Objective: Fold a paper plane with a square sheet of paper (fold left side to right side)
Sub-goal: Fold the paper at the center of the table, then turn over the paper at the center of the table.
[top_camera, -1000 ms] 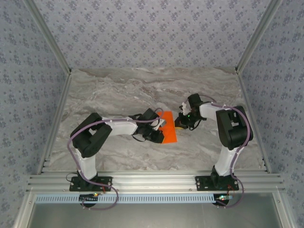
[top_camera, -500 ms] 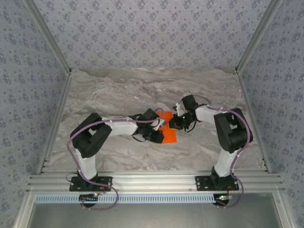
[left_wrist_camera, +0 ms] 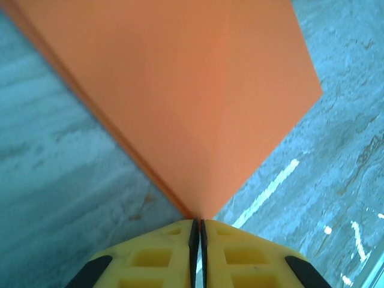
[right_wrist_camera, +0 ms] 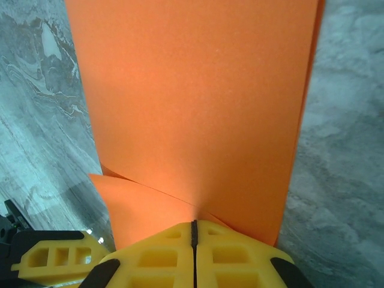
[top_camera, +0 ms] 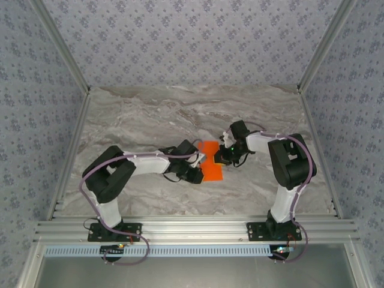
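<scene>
- Top view: the orange paper (top_camera: 211, 170) sits mid-table on the marble table (top_camera: 150, 114), between the two arms. The left gripper (top_camera: 201, 164) meets its left side and the right gripper (top_camera: 220, 157) meets its right side.
- Left wrist view: the left gripper's yellow fingers (left_wrist_camera: 157, 252) are pinched together on one corner of the paper. Two layers show along the paper's left edge.
- Right wrist view: the right gripper's fingers (right_wrist_camera: 234, 246) are clamped on the paper's near edge. A second flap shows lower left.
</scene>
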Controlling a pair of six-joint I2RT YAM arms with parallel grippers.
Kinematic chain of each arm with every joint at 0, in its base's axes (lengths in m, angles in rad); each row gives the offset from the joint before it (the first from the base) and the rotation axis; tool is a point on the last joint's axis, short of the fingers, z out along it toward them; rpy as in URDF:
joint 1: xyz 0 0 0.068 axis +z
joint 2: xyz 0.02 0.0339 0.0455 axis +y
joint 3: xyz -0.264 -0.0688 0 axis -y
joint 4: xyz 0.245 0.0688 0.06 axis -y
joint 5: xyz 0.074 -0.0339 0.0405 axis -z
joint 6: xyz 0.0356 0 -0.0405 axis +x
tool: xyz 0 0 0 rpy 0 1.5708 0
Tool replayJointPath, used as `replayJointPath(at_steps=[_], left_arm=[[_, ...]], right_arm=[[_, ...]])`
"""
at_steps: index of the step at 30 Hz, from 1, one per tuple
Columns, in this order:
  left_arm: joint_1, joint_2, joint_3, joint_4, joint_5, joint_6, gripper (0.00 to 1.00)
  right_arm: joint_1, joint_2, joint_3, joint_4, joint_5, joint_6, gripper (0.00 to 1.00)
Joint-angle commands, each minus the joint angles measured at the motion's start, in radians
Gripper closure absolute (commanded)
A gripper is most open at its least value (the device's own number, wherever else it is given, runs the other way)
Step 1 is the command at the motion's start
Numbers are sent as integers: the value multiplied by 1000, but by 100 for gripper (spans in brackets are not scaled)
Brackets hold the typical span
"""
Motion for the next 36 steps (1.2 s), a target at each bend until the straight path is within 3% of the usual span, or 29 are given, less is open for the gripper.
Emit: replayJointPath(at_steps=[1, 9, 12, 18, 22, 29, 36], left_arm=[[-13, -37, -56, -125, -14, 9, 87], [67, -177, -103, -15, 29, -59, 79], [96, -197, -96, 46, 58, -76, 69], [132, -151, -57, 209, 119, -120, 50], [140, -63, 8, 223, 131, -114, 47], [142, 37, 54, 285, 162, -137, 50], [141, 27, 49, 265, 115, -124, 79]], right_arm=[[-17, 18, 12, -20, 47, -20, 95], [-47, -140, 19, 56, 20, 22, 84], [-77, -206, -23, 64, 31, 23, 71], [-139, -330, -172, 122, 2, 27, 56], [-156, -366, -241, 162, -65, 34, 51], [-148, -362, -299, 219, -120, 78, 50], [-121, -308, -299, 276, -152, 120, 47]])
